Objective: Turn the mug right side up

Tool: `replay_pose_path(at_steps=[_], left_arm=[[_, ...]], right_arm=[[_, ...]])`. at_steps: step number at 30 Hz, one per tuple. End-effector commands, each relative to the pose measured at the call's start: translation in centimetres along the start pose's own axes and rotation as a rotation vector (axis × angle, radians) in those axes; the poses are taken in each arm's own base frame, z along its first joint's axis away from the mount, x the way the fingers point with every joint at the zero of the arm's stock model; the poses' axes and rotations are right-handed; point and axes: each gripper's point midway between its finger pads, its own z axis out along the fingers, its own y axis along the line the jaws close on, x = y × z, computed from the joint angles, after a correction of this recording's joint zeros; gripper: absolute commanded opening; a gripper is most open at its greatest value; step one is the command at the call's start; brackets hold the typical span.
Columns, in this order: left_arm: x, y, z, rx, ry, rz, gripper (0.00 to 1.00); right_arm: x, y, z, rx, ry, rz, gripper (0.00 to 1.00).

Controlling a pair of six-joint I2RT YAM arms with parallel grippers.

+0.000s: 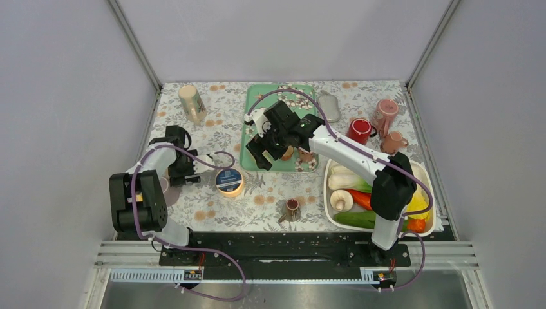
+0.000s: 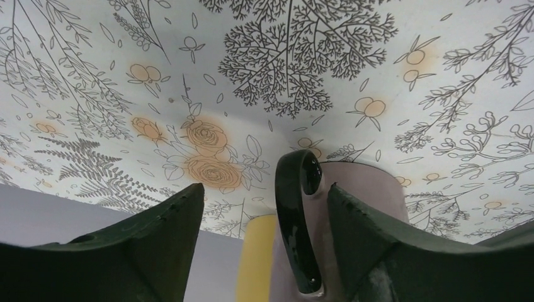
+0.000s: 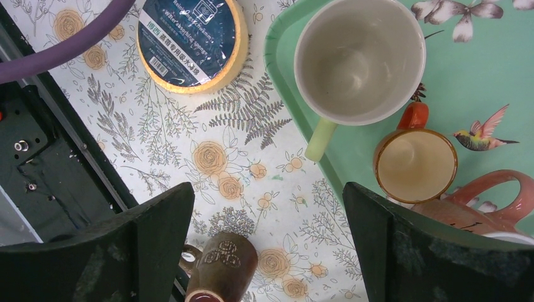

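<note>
At the near edge of the flowered tablecloth [image 1: 212,212] a small brown mug [image 1: 291,209] sits between the two arms. To its right is a white dish [image 1: 327,193] heaped with vegetables.

Further in on the left, the left gripper [image 2: 264,189] hangs low beside the mug [image 2: 359,207], which is close to the left edge of the table and is partly hidden by the arm in the top view. In the left wrist view the mug is pale lilac with a glossy black handle [image 2: 296,233]. Whether the rim, the base or the side is down on the cloth cannot be told. The handle runs lengthwise along the body and points straight at the wrist camera. The jaws are spread with the handle in the gap between them. The left finger [image 2: 164,233] is clear of the handle and the right finger [image 2: 378,245] is close against the mug's wall. A yellow shape beyond the mug is too cropped to identify.

Just right of that gripper lies a round sponge pack [image 1: 229,181]. Past it, the right gripper [image 3: 267,189] hovers over the near left corner of the green tray [image 1: 257,96] with its jaws wide apart and nothing between them. Below it on the tray are a white mug [image 3: 359,60] with its mouth up and a small orange cup [image 3: 415,165].

At the far side are a cream tumbler [image 1: 192,103], a red mug [image 1: 359,131] and two pink mugs [image 1: 386,112].
</note>
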Motion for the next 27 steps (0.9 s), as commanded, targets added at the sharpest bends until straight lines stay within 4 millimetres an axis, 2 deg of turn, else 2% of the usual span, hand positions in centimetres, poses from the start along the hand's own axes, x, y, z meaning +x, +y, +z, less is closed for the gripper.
replay_pose_path(at_steps=[1, 3, 9, 15, 20, 27], left_arm=[[0.4, 1.5, -1.2, -0.031, 0.046, -0.019, 0.7], [-0.1, 1.2, -1.3, -0.011, 0.032, -0.018, 0.59], [-2.5, 1.0, -2.5, 0.025, -0.069, -0.045, 0.01], [-5.7, 2.5, -5.3, -0.027, -0.227, -0.092, 0.0], [-9.9, 4.7, -9.9, -0.103, -0.47, -0.19, 0.0], [-14.5, 7.7, -16.8, -0.222, -0.771, -0.396, 0.0]], right_arm=[[-1.9, 0.0, -0.9, -0.008, -0.05, -0.01, 0.98], [-1.8, -0.1, -0.8, -0.007, -0.047, -0.013, 0.98], [-1.6, -0.4, -1.1, 0.005, -0.047, -0.015, 0.98], [-2.2, -1.0, -2.6, 0.047, -0.085, 0.007, 0.98], [-4.0, -1.0, -4.7, 0.071, -0.196, 0.007, 0.98], [-8.2, 3.3, -6.8, -0.146, -0.417, 0.056, 0.98]])
